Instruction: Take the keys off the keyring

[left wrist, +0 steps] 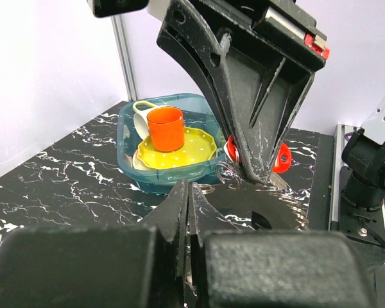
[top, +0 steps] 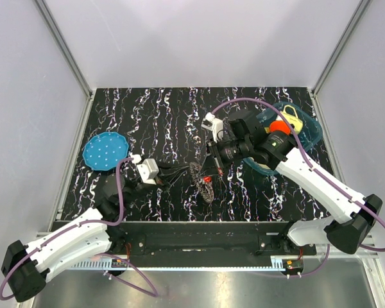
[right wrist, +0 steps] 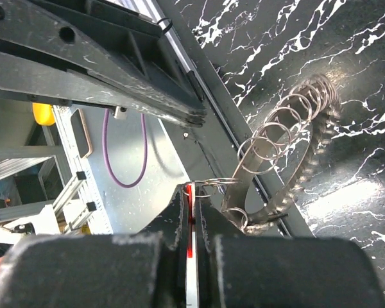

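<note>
Just ahead of the bases, the left gripper is pressed shut beside the keys at mid-table; whether it pinches anything, I cannot tell. The right gripper clamps the red piece. Likely mid-separation: next, a gentle pull apart. A blue dotted plate lies leftward; the teal bin crowds beyond

White arms; purple cables; black pincers

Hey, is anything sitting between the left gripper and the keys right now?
Nothing visible. The shut left gripper points straight at the keys, close by; the right gripper pinches the red piece from the far side.
</note>
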You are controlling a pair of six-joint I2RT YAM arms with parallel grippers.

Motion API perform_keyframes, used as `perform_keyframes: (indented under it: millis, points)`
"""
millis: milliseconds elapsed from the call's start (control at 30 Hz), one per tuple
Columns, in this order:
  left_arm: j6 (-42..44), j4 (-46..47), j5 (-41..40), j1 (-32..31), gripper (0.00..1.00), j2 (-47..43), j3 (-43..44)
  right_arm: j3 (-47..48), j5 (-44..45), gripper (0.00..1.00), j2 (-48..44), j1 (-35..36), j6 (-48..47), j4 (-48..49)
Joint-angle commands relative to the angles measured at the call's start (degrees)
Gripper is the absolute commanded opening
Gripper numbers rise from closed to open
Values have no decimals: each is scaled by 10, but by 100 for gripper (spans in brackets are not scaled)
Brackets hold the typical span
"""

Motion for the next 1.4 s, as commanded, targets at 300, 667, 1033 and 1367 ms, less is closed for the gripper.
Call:
perform_keyframes:
  millis: [300,667,1033,1367]
  points:
    - [-22,-31,-60,1,57,0,15,10,30,0,-22,-13,56,31]
    - [-63,31,-77,1,59,-8,-28,62,-2,0,15,-22,183,-51]
    - [-75,109,-75,-6,61,10,-38,60,-3,0,-5,-29,346,-51]
    - [-87,136,-50,-28,59,9,-38,22,27,0,-32,-44,426,-12]
